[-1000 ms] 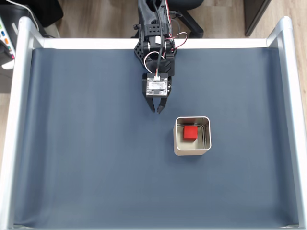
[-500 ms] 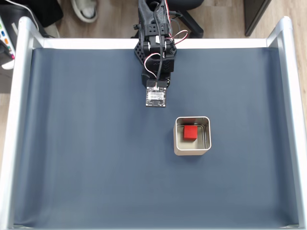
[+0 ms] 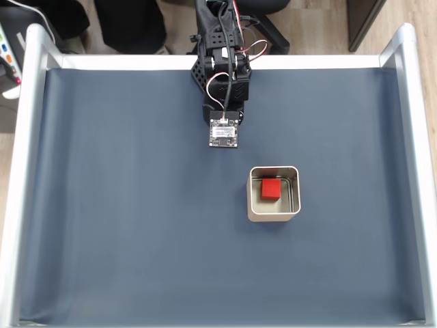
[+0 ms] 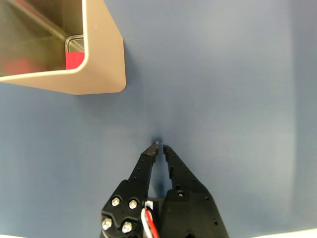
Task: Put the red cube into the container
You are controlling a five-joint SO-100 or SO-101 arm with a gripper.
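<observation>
The red cube [image 3: 272,189] lies inside the container [image 3: 254,203], a square silvery tin on the dark blue mat right of centre in the fixed view. In the wrist view a corner of the container [image 4: 101,59] fills the top left, and a sliver of the red cube [image 4: 74,61] shows over its rim. My gripper [image 4: 161,147] is shut with nothing between its black fingers, hovering over bare mat below and right of the tin's corner. In the fixed view the arm is folded back near the far edge, its wrist camera board [image 3: 224,133] up and left of the tin.
Raised pale rails [image 3: 20,171] border the mat on the left, right and far sides. The arm's base [image 3: 220,41] sits at the far edge, middle. A dark shape [image 3: 130,24] stands on the floor beyond the far rail.
The arm has drawn back toward its base and the fingers, seen pointing down a second ago, are now tucked under the wrist board. The cube and tin have not moved.
</observation>
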